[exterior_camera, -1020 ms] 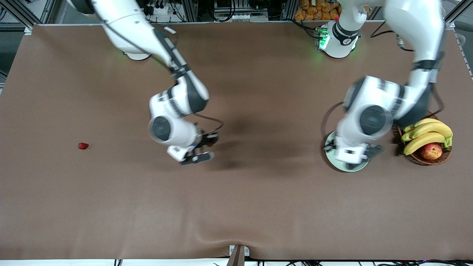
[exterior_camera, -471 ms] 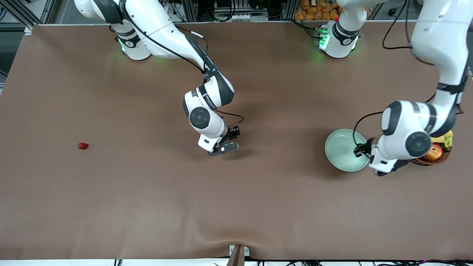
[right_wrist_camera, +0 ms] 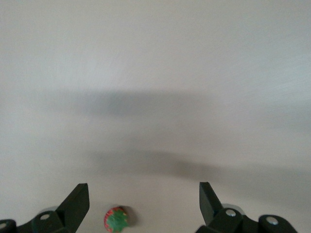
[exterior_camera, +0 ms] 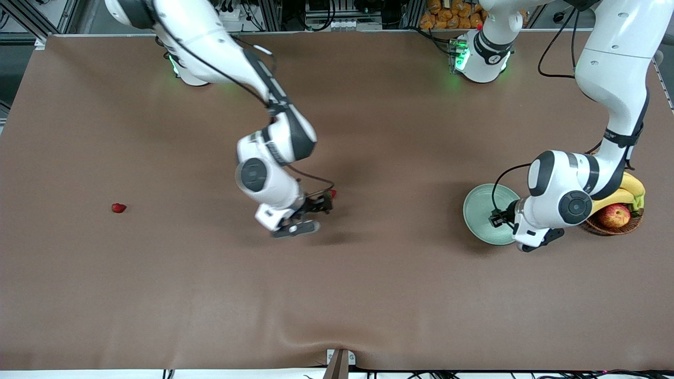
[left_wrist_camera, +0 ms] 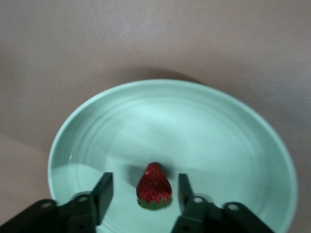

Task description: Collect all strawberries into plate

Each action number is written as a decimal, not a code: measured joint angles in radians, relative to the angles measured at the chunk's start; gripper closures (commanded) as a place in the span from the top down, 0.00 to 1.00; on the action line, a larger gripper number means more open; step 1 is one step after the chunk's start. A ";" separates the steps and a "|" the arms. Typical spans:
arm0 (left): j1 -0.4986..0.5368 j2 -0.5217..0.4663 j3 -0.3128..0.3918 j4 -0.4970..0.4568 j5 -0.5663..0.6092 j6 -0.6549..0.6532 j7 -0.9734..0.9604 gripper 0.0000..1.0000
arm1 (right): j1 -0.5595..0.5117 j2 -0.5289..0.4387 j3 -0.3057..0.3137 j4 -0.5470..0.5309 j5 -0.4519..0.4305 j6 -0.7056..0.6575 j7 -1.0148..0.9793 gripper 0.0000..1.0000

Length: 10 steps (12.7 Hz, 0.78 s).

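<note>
One strawberry (left_wrist_camera: 154, 186) now lies in the plate (left_wrist_camera: 233, 126) between our spread left gripper (left_wrist_camera: 144, 192) fingers; our right gripper (right_wrist_camera: 143, 201), open, hangs over the second berry (right_wrist_camera: 115, 218).

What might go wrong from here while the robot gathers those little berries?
1. The loose strawberry on the table sits off-centre below the right arm's open jaws; closing may nudge it so it rolls away.
2. The left arm's open jaws straddle the plated strawberry lying in the plate; a careless lift could flick it out.
</note>
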 measured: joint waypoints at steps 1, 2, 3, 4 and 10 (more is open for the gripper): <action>0.002 -0.030 -0.032 0.014 0.000 -0.044 0.000 1.00 | -0.066 -0.041 -0.004 0.000 -0.001 -0.073 0.000 1.00; 0.002 -0.061 -0.079 0.034 0.000 -0.093 -0.019 1.00 | -0.138 -0.072 -0.006 -0.001 -0.010 -0.158 -0.002 1.00; -0.001 -0.088 -0.141 0.059 -0.001 -0.138 -0.078 1.00 | -0.212 -0.095 -0.007 -0.002 -0.045 -0.233 -0.008 1.00; -0.013 -0.104 -0.209 0.087 -0.001 -0.168 -0.186 1.00 | -0.283 -0.110 -0.006 -0.003 -0.119 -0.285 -0.016 1.00; -0.410 0.077 -0.272 0.302 0.000 -0.129 -0.902 1.00 | -0.575 -0.105 -0.006 -0.048 -0.394 -0.314 -0.439 1.00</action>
